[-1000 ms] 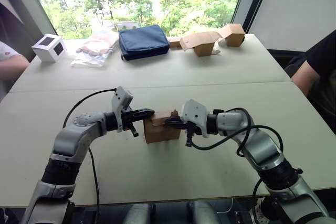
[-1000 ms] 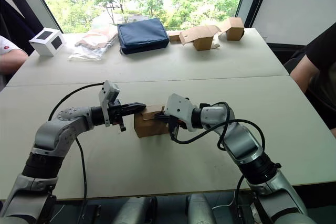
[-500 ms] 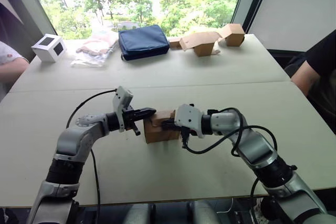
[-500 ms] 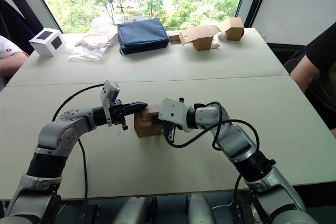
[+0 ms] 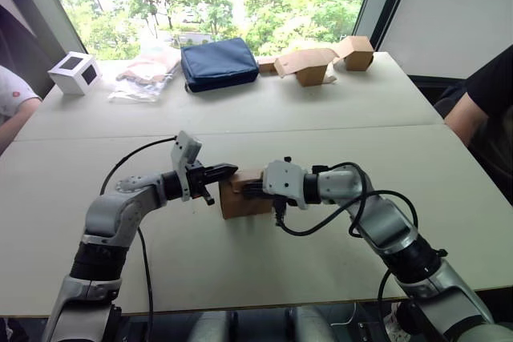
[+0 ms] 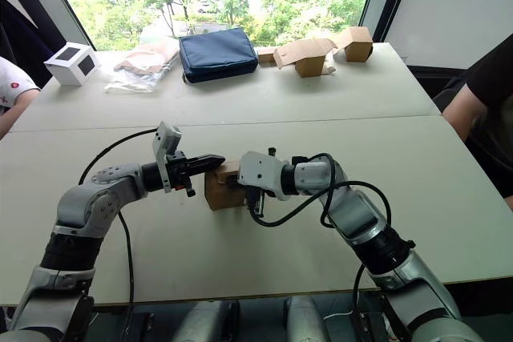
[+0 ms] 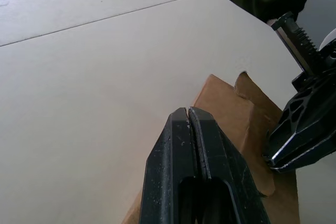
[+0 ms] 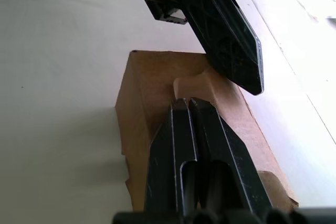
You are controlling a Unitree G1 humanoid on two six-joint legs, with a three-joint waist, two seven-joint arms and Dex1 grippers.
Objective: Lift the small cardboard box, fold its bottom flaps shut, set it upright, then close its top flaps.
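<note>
The small cardboard box [image 5: 240, 206] stands on the table between my two arms. My left gripper [image 5: 231, 169] is shut, its tips [image 7: 187, 112] just above the box's left top edge, holding nothing. My right gripper [image 5: 245, 190] is also shut and lies flat across the box's top [image 8: 152, 93], its tips [image 8: 186, 102] against a curved top flap [image 8: 193, 83]. In the left wrist view a notched top flap [image 7: 254, 95] lies on the box, with the right gripper's fingers [image 7: 302, 129] beside it. The bottom flaps are hidden under the box.
At the table's far side are a white cube [image 5: 76, 72], a plastic packet [image 5: 146, 66], a navy pouch [image 5: 219, 63] and larger tan boxes [image 5: 313, 64]. A person's arm [image 5: 12, 98] rests at the left edge and another person [image 5: 485, 102] sits at the right.
My right gripper has slid leftward across the box's top, toward the left gripper. The left gripper and the box have stayed nearly in place.
</note>
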